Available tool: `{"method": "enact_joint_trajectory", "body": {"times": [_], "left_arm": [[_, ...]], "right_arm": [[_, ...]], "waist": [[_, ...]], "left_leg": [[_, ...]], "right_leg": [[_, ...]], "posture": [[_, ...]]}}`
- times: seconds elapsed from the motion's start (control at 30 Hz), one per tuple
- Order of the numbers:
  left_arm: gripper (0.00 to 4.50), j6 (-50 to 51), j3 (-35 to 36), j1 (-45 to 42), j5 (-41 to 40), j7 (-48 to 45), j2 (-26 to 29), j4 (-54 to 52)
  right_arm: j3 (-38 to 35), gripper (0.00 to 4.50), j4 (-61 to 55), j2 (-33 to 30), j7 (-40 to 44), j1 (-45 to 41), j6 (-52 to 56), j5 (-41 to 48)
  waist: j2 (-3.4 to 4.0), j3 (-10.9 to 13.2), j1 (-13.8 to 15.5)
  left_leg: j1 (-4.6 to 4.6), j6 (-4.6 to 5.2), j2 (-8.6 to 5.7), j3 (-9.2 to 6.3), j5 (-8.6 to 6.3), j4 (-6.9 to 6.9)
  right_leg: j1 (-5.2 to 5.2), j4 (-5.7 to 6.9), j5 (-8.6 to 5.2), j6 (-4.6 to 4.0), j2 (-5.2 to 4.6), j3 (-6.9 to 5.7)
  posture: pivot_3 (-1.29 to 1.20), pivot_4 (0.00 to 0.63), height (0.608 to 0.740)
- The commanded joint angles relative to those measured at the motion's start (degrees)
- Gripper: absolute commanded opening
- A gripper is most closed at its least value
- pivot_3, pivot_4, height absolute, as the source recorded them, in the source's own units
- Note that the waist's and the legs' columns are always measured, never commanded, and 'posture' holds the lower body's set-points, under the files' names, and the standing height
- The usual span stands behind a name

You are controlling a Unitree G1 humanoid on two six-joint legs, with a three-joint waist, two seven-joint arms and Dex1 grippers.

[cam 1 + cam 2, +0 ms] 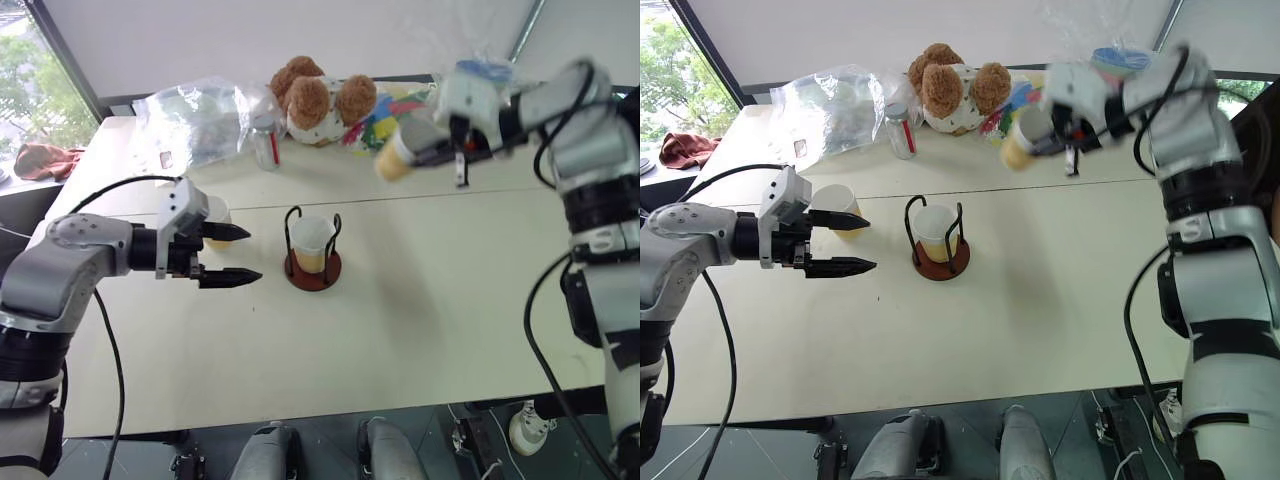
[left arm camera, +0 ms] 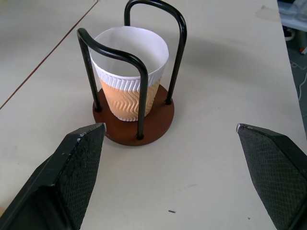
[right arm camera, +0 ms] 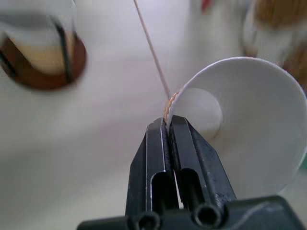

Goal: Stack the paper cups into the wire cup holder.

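Pale table (image 1: 400, 300) by a window, one paper cup (image 2: 130, 76) seated in the wire cup holder (image 1: 312, 250), my right hand (image 3: 169, 123) pinching a second cup's (image 3: 244, 124) rim aloft, my left hand (image 1: 235, 255) spread wide beside the holder, a third cup (image 1: 835, 208) just behind it.

Pale table (image 1: 420, 300), white wall (image 1: 250, 30), daylit window (image 1: 35, 90)

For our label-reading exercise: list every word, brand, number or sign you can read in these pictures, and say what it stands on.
None can be read.
Small bottle: label too blurred to read.
Paper cup in the wire cup holder: wavy ribbing, no print.
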Motion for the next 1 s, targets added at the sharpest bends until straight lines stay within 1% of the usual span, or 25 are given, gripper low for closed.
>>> {"method": "enact_joint_trajectory", "body": {"times": [0.03,0.2,0.43,0.63,0.77,1.0], "left_arm": [[4.50,-0.35,1.45,-0.12,0.14,0.19,0.92,-0.37],[4.50,-0.29,1.50,0.68,-0.09,1.31,0.28,-1.26],[4.50,0.04,2.42,2.25,-0.97,2.76,0.24,-2.98],[4.50,0.15,2.70,2.75,-1.50,3.56,0.23,-3.54],[4.50,0.06,2.26,2.73,-1.66,3.90,0.04,-3.60],[4.50,0.04,2.21,2.30,-1.93,4.35,-0.08,-3.52]], "right_arm": [[-0.67,0.06,-10.84,2.86,5.30,-0.88,6.58,6.41],[1.22,0.06,-16.54,5.70,6.70,0.32,9.09,7.99],[5.39,0.06,-20.28,4.10,7.50,2.47,10.13,12.00],[7.73,0.06,-16.95,4.30,7.50,2.64,7.87,10.96],[8.81,0.06,-15.87,5.66,7.50,2.57,7.30,10.51],[9.87,0.06,-10.54,8.09,7.50,1.59,3.58,7.34]], "waist": [[-0.11,-0.07,0.25],[-0.18,-0.05,1.13],[-0.20,-0.05,0.55],[-0.19,-0.05,0.35],[-0.20,-0.05,0.45],[-0.20,-0.04,0.51]], "left_leg": [[0.01,-0.01,0.01,-0.05,0.00,0.01],[-0.02,0.03,-0.20,-0.10,-0.02,0.19],[-0.03,0.05,-0.18,-0.16,-0.03,0.20],[-0.02,0.02,-0.15,-0.10,-0.01,0.16],[-0.01,0.02,-0.15,-0.08,-0.01,0.16],[-0.02,0.01,-0.16,-0.09,-0.01,0.16]], "right_leg": [[0.00,0.08,0.00,0.00,0.01,-0.03],[0.17,0.07,0.00,0.00,-0.18,-0.03],[0.12,0.11,0.00,0.00,-0.15,-0.04],[0.07,0.11,0.00,0.00,-0.13,-0.04],[0.07,0.10,0.00,0.00,-0.13,-0.03],[0.07,0.10,0.00,0.00,-0.13,-0.04]], "posture": [[0.00,0.150,0.740],[0.00,0.150,0.740],[0.00,0.150,0.740],[0.00,0.150,0.740],[0.00,0.150,0.740],[0.00,0.150,0.740]]}}
